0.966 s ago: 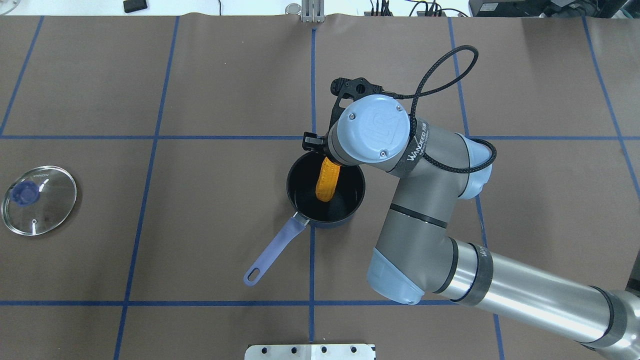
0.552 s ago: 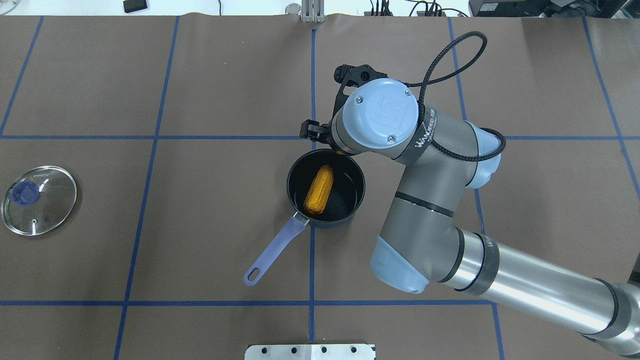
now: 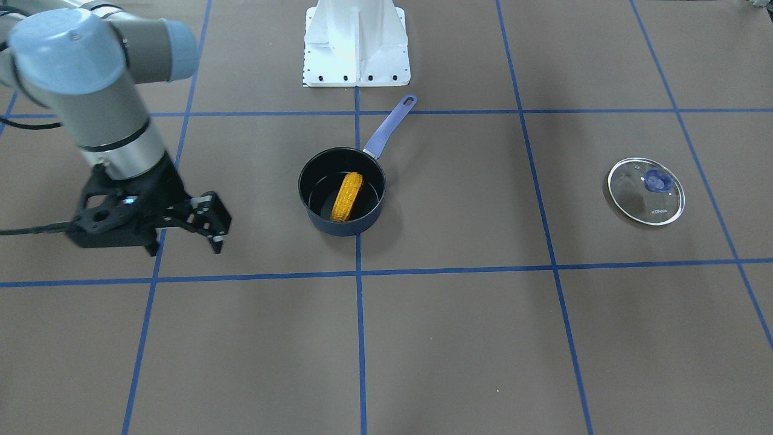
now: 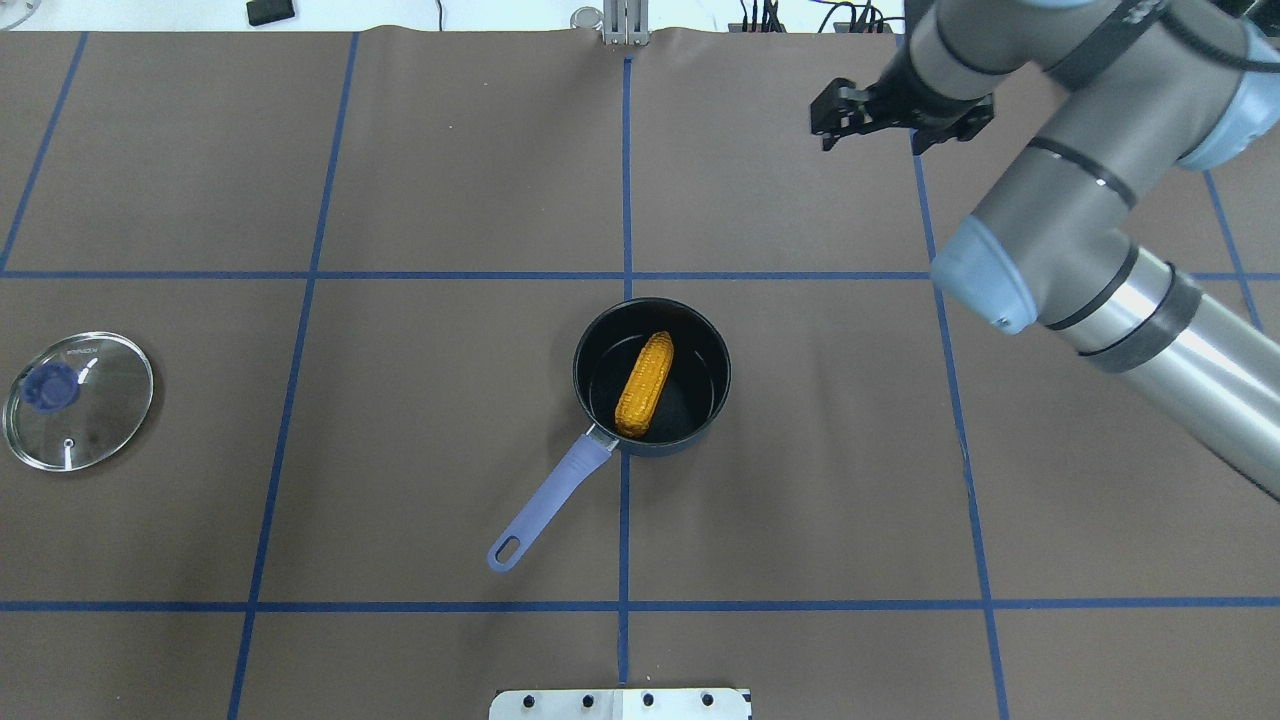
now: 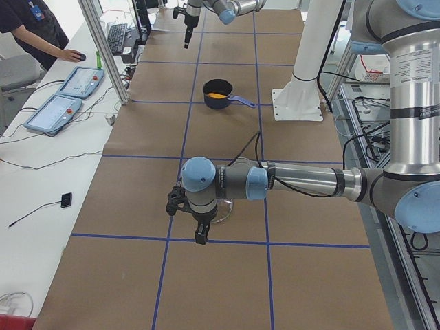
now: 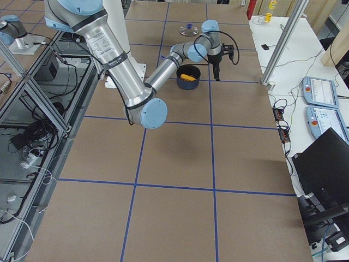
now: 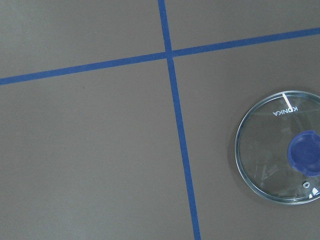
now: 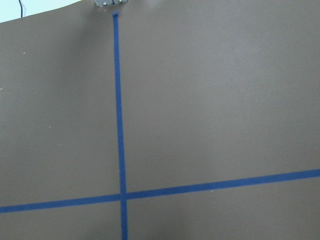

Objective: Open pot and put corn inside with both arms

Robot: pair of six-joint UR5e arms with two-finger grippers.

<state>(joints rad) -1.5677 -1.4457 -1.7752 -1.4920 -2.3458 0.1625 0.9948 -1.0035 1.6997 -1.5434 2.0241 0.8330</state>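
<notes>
Diagonally, corn [image 4: 643, 385] lies inside the open pot [image 4: 577, 375].

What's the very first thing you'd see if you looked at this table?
The bright yellow corn jumps out first, lying inside the dark pot in the middle of the brown table. Next comes the round glass lid with its blue knob, lying flat far off on the robot's left side. The right arm's tool hangs open and empty, away from the pot.
</notes>
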